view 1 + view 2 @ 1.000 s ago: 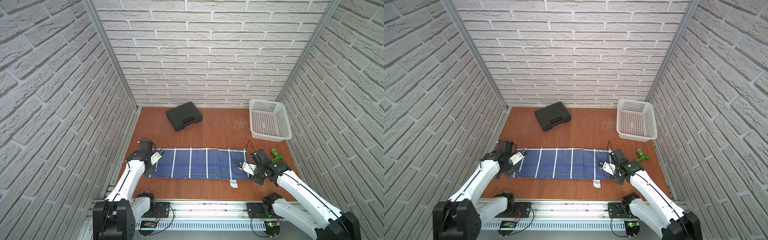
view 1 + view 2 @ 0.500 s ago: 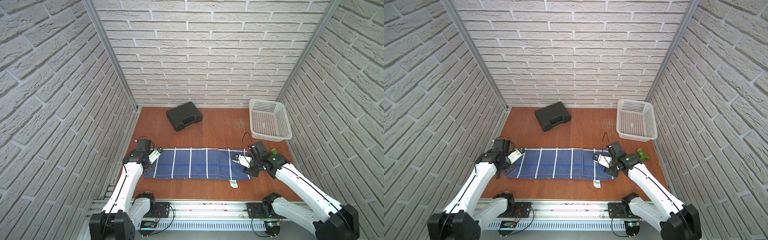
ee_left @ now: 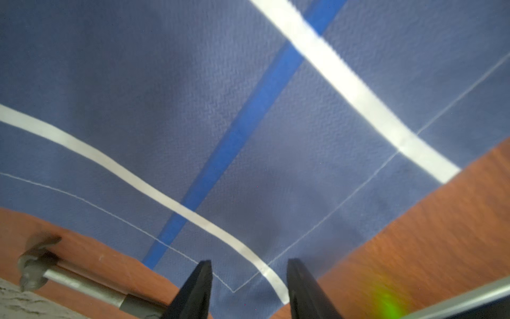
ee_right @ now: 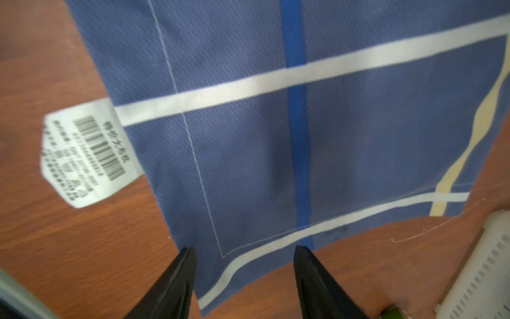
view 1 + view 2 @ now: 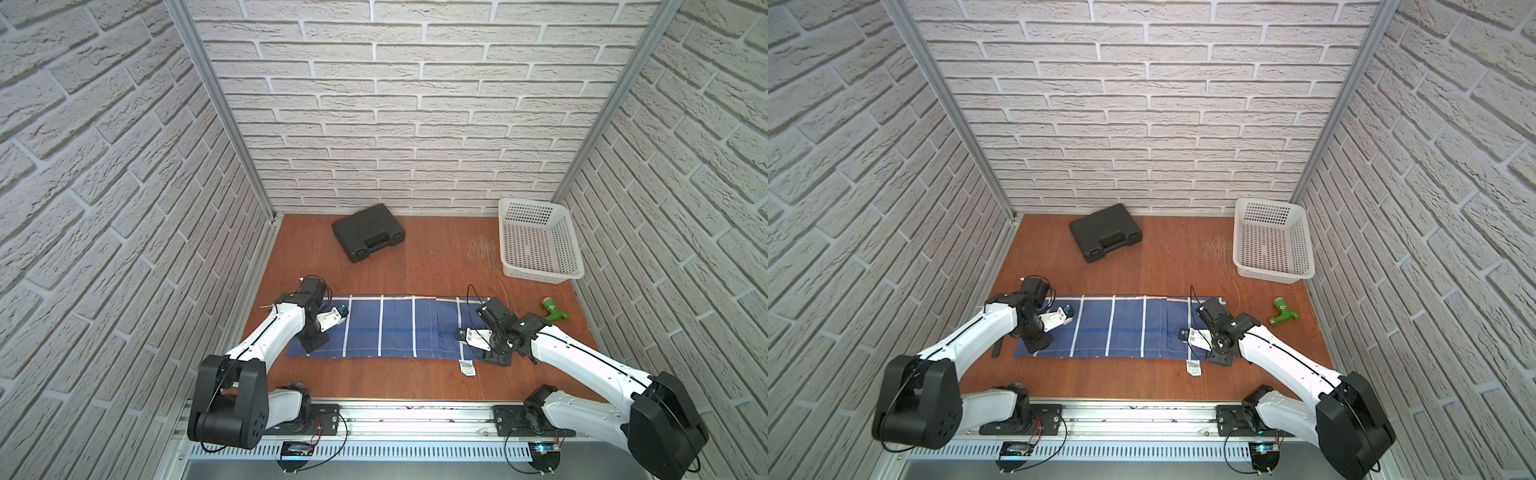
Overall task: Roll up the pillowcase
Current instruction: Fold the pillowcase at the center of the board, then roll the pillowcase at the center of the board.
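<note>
The pillowcase [image 5: 395,328] [image 5: 1129,328] lies flat on the wooden table as a long blue strip with white lines. Its white label [image 5: 467,368] [image 4: 88,152] sticks out at the near right edge. A yellow stripe [image 4: 452,176] runs along its far edge. My left gripper [image 5: 312,345] [image 5: 1038,345] [image 3: 249,262] is open over the near left corner, with cloth [image 3: 248,110] showing between its fingers and nothing held. My right gripper [image 5: 496,358] [image 5: 1221,358] [image 4: 244,249] is open over the near right corner and holds nothing.
A black case [image 5: 368,237] lies at the back. A white basket [image 5: 538,245] stands at the back right, and a green object [image 5: 552,311] lies right of the pillowcase. A metal hammer [image 3: 69,276] rests by the left table edge. Brick walls enclose three sides.
Both arms have shifted a little at the ends of the pillowcase, the right gripper coming down towards the near corner. The pillowcase lies flat as before.
</note>
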`<state>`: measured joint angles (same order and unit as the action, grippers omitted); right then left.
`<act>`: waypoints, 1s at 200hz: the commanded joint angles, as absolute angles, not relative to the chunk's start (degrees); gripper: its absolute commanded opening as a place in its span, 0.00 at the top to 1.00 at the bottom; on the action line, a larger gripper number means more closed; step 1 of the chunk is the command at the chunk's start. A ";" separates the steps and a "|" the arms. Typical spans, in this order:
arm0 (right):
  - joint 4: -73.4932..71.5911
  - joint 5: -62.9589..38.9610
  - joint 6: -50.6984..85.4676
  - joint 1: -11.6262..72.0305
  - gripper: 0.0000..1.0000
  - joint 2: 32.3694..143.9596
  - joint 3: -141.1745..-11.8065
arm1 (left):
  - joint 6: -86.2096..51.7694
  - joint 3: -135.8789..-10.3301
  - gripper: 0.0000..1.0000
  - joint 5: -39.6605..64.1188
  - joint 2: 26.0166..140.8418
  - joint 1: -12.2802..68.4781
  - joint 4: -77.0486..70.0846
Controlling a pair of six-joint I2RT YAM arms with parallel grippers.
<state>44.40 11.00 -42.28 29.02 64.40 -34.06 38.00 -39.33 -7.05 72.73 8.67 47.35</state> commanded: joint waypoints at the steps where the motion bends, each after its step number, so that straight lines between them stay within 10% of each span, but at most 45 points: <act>1: 43.88 15.58 -42.45 29.31 0.37 63.60 -32.55 | 39.35 -37.41 0.49 -10.30 72.69 8.51 46.32; 115: 42.54 14.53 -26.93 25.13 0.28 57.69 -40.58 | 37.15 -43.70 0.30 -14.99 68.98 6.67 49.13; 200: 44.01 5.21 22.61 14.12 0.23 65.24 -46.43 | 18.67 -56.69 0.26 -2.77 77.76 34.48 32.25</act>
<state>40.18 9.47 4.08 17.37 64.40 -46.63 26.39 -53.67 -8.21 71.59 28.08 40.73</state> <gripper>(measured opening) 0.767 0.742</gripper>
